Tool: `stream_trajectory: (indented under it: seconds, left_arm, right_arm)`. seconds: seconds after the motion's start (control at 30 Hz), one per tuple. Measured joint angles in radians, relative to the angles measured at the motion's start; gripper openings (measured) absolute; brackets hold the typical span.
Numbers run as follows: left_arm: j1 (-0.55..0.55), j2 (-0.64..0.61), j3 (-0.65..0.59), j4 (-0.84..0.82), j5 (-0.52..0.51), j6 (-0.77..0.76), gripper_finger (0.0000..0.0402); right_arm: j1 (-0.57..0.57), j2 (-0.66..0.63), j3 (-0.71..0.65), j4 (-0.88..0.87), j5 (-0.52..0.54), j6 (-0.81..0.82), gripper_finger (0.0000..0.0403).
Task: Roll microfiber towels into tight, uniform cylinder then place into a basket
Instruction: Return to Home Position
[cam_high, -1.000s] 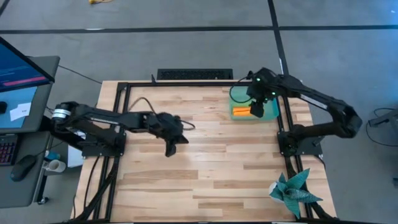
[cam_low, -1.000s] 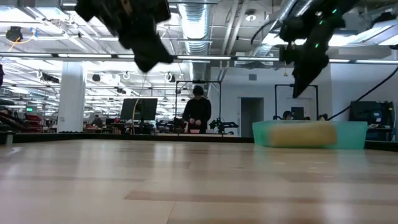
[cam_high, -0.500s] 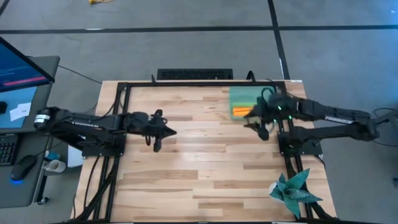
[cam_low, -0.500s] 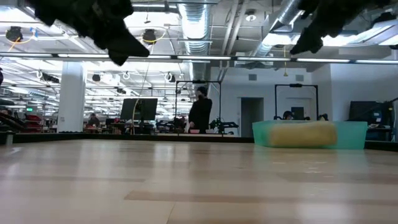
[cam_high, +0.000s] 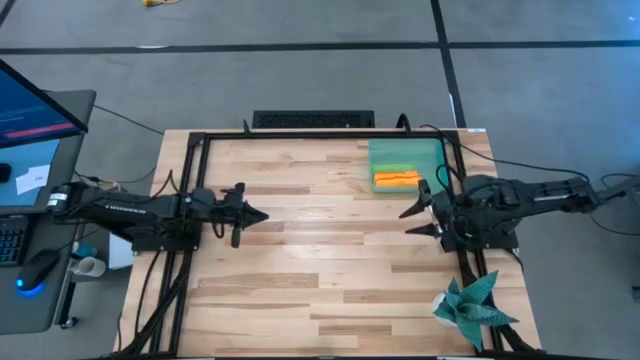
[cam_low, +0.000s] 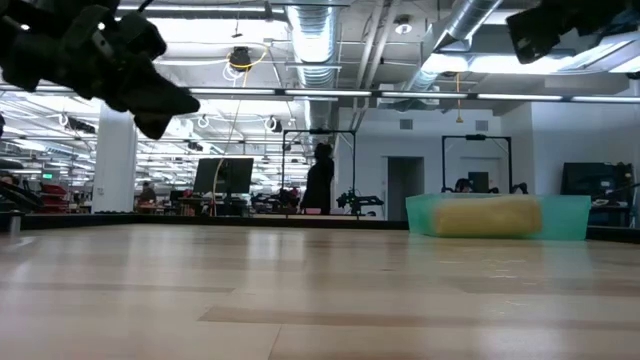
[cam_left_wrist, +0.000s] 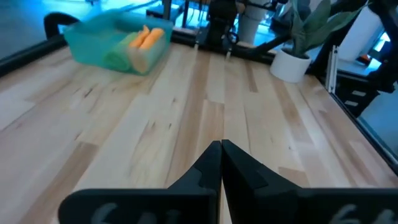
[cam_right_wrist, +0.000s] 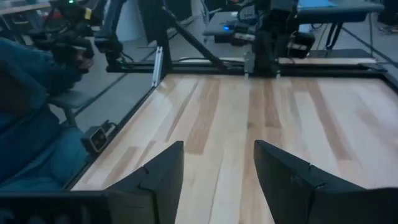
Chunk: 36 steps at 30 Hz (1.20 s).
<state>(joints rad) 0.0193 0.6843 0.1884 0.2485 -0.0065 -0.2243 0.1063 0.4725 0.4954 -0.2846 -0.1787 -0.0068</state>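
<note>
Left arm drawn back and raised over the counter (cam_high: 330, 260). Left pincer (cam_high: 256, 214) pinched tight, fingers meeting, holding nothing. Right arm is raised by its base. Right pincer (cam_high: 413, 217) spread wide, empty, pointing across at the left pincer. Basket (cam_low: 575, 218) sits near the right pincer, off to its side, well apart from the left pincer. 2 rolls inside, side by side: orange towel (cam_high: 395, 179) nearer the right pincer, lime green towel (cam_high: 402, 158) just beyond it.
</note>
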Motion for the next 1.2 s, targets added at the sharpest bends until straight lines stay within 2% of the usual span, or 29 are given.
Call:
stream_trajectory:
  seconds: [0.17,0.37,0.73,0.93,1.07,1.2]
  left_arm:
    - [0.000,-0.109,-0.055,0.005,0.000,0.045,0.0000]
    - [0.000,-0.212,-0.074,0.006,-0.002,0.112,0.0000]
    - [0.000,-0.377,-0.177,0.032,-0.052,0.151,0.0000]
    - [0.000,-0.397,-0.177,0.013,-0.097,0.198,0.0000]
    - [0.000,-0.397,-0.177,0.010,-0.114,0.192,0.0000]
    - [0.000,-0.410,-0.173,-0.003,-0.103,0.178,0.0000]
  right_arm:
    - [0.018,-0.100,-0.110,0.061,0.010,0.021,0.0214]
    - [0.017,-0.237,-0.223,0.071,0.080,0.069,0.0214]
    - [0.017,-0.469,-0.377,0.100,0.082,0.117,0.0214]
    - [0.017,-0.469,-0.434,0.193,0.096,0.121,0.0214]
    - [0.017,-0.467,-0.489,0.308,0.128,0.058,0.0214]
    - [0.015,-0.457,-0.489,0.302,0.139,0.028,0.0214]
